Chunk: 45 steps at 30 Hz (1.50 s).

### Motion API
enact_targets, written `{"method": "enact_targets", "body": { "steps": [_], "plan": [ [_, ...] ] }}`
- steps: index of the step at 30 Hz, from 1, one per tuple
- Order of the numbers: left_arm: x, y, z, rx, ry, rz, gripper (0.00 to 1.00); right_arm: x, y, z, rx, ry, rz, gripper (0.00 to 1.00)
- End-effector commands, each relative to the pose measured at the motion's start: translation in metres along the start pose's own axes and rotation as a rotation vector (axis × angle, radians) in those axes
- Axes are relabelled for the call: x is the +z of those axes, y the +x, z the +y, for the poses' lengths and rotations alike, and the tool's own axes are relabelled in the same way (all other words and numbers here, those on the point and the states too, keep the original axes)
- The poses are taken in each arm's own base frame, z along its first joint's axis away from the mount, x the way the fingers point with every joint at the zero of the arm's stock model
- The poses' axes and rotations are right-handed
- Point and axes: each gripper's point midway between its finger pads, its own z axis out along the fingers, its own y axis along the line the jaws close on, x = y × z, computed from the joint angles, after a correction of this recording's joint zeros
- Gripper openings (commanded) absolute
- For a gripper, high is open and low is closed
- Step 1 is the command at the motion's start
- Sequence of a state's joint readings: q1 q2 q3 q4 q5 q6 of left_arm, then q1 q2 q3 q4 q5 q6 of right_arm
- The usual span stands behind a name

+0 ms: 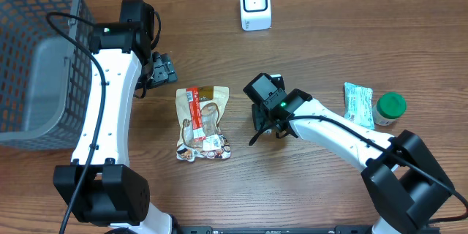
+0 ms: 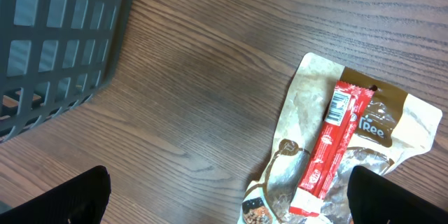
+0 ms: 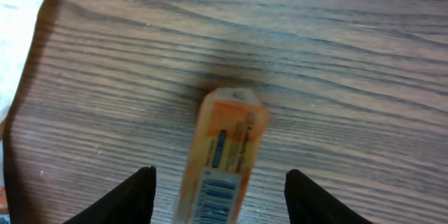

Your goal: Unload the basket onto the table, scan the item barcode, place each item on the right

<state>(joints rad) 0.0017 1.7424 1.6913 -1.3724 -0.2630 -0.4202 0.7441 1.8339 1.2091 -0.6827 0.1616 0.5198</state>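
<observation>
Jaws of the right tool are standing spread astride the orange packet, which is lying lengthwise between them, barcode end toward the wrist, neither finger touching.

light: bright, even, from above | shadows: soft beside my arms on the table; dark smudge beyond the orange packet | focus: my right wrist view blurred, packet print smeared; left wrist and overhead sharp

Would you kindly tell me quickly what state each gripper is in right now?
Left gripper: open, holding nothing.
Right gripper: open, straddling an orange packet without gripping it.
</observation>
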Motion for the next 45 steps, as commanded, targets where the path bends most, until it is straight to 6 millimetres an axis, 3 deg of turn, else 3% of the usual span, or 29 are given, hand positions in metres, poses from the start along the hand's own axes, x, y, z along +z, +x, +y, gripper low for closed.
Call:
{"method": "enact_targets", "body": {
  "steps": [1, 45],
  "plan": [
    [-0.004, -0.005, -0.001, -0.021, 0.002, -0.019, 1.00, -0.001, -0.003, 0.007, -0.006, -0.022, -0.001, 0.59],
    [-0.004, -0.005, 0.000, -0.021, 0.002, -0.019, 1.00, 0.021, 0.007, 0.001, 0.001, -0.036, -0.032, 0.48]
  ]
}}
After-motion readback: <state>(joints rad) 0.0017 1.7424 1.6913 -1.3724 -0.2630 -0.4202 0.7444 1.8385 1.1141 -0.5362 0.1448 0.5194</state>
